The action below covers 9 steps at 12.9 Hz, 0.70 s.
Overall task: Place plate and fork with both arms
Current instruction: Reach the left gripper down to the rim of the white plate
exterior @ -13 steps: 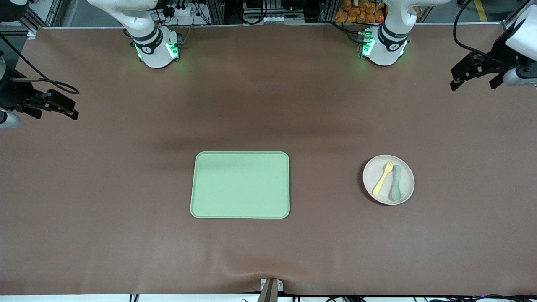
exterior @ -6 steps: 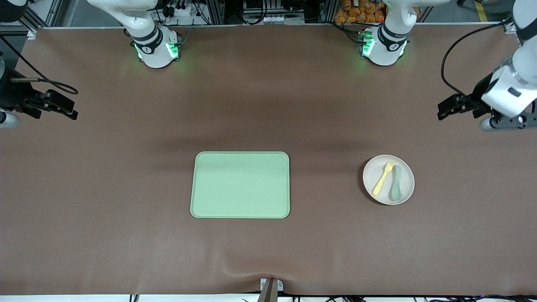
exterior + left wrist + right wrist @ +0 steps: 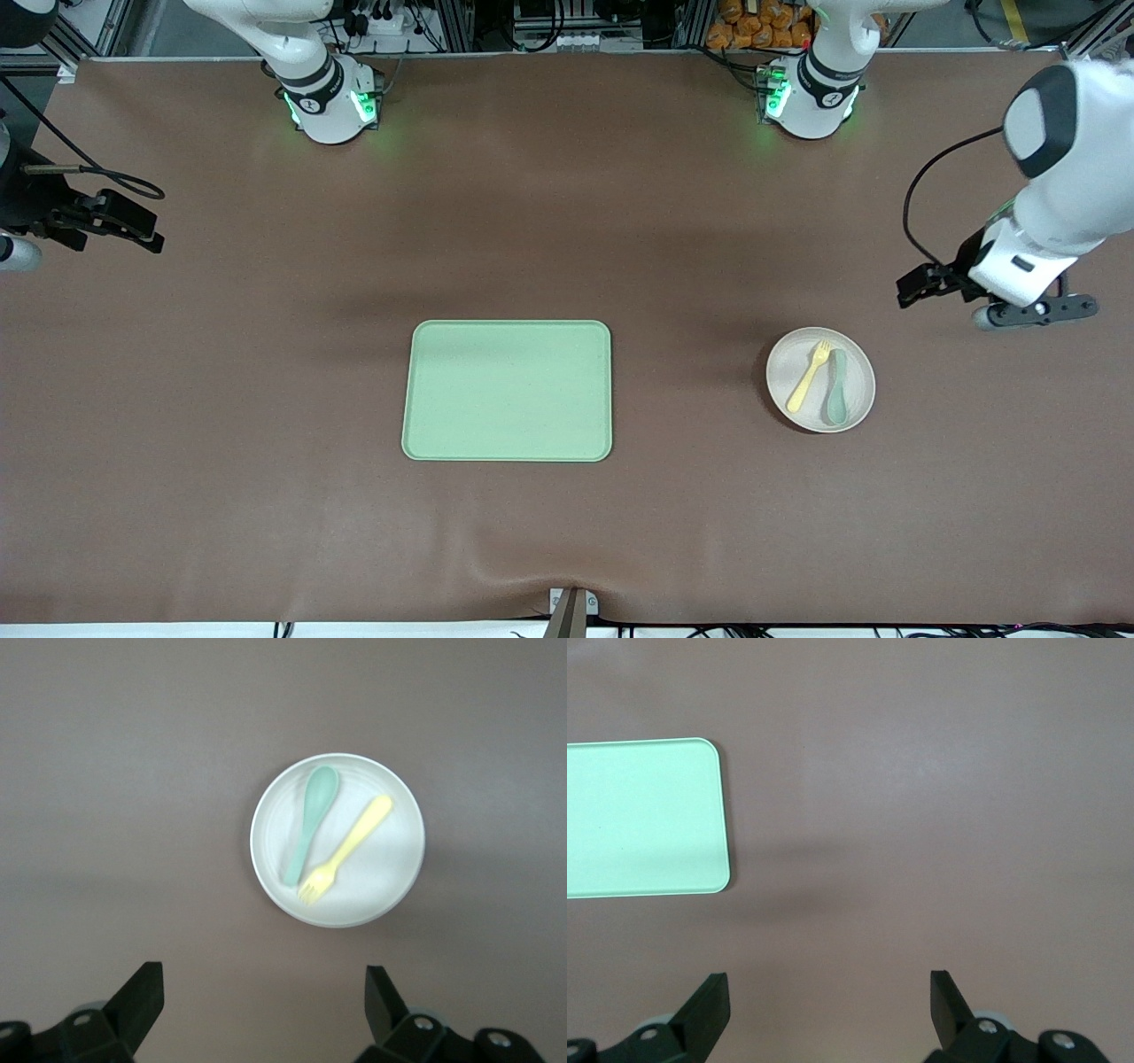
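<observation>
Front view: one plate (image 3: 820, 380), one fork (image 3: 809, 377), one spoon (image 3: 836, 387).

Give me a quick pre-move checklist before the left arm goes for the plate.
1. Left gripper open, holding nothing: ok.
2. Left gripper over the plate: not ok, it is over bare table toward the left arm's end.
3. Fork and spoon lie on the plate, side by side: ok.
4. Tray bare, ready for the plate: ok.
5. Right gripper open, waiting at the right arm's end: ok.
</observation>
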{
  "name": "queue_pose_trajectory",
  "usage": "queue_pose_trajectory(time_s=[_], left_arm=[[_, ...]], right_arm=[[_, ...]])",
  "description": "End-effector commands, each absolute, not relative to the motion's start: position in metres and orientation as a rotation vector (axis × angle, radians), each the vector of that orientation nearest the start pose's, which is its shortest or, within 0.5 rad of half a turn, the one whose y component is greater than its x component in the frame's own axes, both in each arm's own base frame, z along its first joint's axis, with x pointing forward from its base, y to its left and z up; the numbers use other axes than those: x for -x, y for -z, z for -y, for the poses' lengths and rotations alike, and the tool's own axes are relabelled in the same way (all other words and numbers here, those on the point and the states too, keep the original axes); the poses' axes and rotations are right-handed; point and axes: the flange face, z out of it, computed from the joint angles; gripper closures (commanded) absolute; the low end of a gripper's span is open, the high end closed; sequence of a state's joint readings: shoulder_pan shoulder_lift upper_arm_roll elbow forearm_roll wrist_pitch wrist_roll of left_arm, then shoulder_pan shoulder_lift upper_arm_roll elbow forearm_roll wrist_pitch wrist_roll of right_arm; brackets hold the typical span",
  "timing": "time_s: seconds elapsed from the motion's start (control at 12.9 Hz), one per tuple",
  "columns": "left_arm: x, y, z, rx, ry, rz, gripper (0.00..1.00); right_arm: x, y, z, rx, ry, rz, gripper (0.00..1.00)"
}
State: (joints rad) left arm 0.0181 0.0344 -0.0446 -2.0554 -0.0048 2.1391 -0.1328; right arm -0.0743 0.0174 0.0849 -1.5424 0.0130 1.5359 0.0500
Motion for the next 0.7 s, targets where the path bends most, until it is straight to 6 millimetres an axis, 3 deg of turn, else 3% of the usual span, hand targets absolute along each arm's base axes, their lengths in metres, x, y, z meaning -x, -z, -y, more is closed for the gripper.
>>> queue_pose_trajectory(time_s=[0.0, 0.23, 0.39, 0.54, 0.62], left_arm=[[-0.571, -0.366, -0.008, 3.190, 0.070, 0.260, 0.00], [-0.586, -0.298, -0.029, 3.200, 0.062, 0.319, 0.00], [-0.591, -0.267, -0.033, 3.198, 0.080, 0.320, 0.20], [-0.599, -0.256, -0.038, 3.200, 0.101, 0.320, 0.36], [-0.602, -0.249, -0.038, 3.207, 0.094, 0.338, 0.39]], right_arm=[[-0.554, -0.626, 0.000, 3.117, -0.041, -0.023, 0.00], [-0.555, -0.624, 0.000, 3.117, -0.048, -0.023, 0.00], [-0.555, -0.624, 0.001, 3.117, -0.045, -0.025, 0.00], [-0.555, -0.624, 0.001, 3.117, -0.045, -0.025, 0.00], [-0.555, -0.624, 0.000, 3.117, -0.048, -0.023, 0.00]])
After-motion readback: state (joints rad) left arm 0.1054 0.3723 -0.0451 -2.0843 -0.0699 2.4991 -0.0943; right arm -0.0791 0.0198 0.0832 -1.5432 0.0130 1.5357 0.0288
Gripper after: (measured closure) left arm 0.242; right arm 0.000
